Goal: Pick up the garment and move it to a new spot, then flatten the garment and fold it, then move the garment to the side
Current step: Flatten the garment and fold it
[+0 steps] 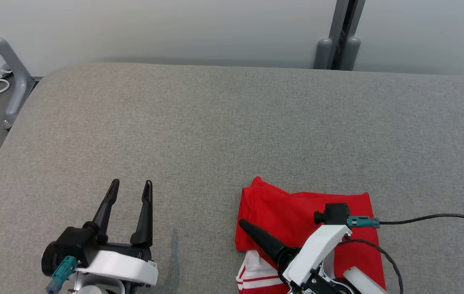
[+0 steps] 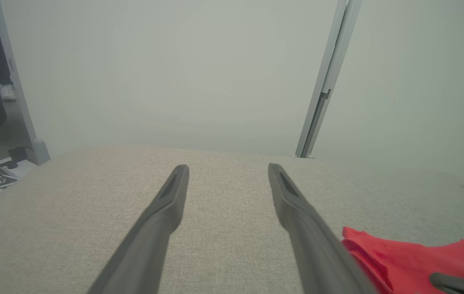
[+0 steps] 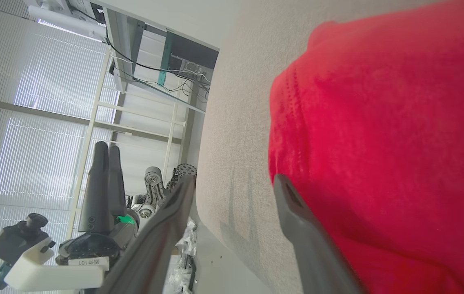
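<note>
Right claw [image 3: 235, 181] apart over folded red garment [image 1: 297, 212], lower right; left claw [image 1: 132, 182] apart, empty. Likely side-move next: pinch all layers at edge, slide low, keep fold.

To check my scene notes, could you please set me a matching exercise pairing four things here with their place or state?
Things:
1 left gripper
2 right gripper
3 garment
4 black cable

Places or states:
A red, folded, at the near right of the table
B open, one finger across the red cloth
C runs off the head view's right edge
D open above bare grey surface

Pairs: 1-D, 2-B, 3-A, 4-C
</note>
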Motion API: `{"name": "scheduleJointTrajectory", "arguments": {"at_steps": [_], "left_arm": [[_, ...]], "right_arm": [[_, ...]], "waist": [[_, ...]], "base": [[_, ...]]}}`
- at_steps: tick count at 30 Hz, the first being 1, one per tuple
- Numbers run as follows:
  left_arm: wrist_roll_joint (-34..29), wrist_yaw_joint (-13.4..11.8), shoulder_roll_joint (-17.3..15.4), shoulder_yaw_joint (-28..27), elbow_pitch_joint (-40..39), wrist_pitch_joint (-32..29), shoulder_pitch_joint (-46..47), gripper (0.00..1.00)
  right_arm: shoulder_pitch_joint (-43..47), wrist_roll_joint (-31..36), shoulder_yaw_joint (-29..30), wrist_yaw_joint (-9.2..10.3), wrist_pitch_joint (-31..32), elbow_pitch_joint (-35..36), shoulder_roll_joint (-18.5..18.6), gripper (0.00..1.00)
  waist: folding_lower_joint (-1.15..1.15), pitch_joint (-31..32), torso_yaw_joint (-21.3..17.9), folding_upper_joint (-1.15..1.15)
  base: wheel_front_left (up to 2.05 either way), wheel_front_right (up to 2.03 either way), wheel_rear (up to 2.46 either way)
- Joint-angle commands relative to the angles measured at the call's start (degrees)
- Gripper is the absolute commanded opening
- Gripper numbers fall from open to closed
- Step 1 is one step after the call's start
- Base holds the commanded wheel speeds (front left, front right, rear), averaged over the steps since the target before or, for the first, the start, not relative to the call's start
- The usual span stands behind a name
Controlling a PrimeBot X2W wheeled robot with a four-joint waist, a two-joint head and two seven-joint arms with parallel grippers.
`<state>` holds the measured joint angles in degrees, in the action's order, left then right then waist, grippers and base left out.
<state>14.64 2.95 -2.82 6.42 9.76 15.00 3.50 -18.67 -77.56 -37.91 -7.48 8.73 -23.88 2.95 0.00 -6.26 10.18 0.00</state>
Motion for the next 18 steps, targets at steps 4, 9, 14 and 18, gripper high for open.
{"name": "scheduleJointTrajectory", "arguments": {"at_steps": [4,9,14,18], "left_arm": [[0.1,-0.1,-0.2,0.1,0.2,0.2,0.9,1.00],[-0.3,0.1,-0.2,0.2,0.3,0.2,0.7,1.00],[-0.5,0.1,-0.2,0.2,0.3,0.2,-0.2,1.00],[-0.6,-0.1,-0.2,-0.1,0.1,0.2,-0.5,1.00]], "right_arm": [[-1.2,1.1,-0.7,-0.02,0.3,1.4,0.2,1.00],[-1.5,1.6,1.3,-0.02,-0.4,2.6,1.2,1.00],[-1.9,3.2,4.8,-0.02,-1.1,5.5,4.2,1.00],[-2.3,7.7,7.7,-0.02,-2.3,8.1,8.0,1.00]], "waist": [[0.00,0.5,-1.0,0.00],[0.00,1.2,-2.3,0.00],[0.00,2.3,-4.0,0.00],[0.00,2.7,-5.1,0.00]], "base": [[0.00,0.00,0.00],[0.00,0.00,0.00],[0.00,0.00,0.00],[0.00,0.00,0.00]]}}
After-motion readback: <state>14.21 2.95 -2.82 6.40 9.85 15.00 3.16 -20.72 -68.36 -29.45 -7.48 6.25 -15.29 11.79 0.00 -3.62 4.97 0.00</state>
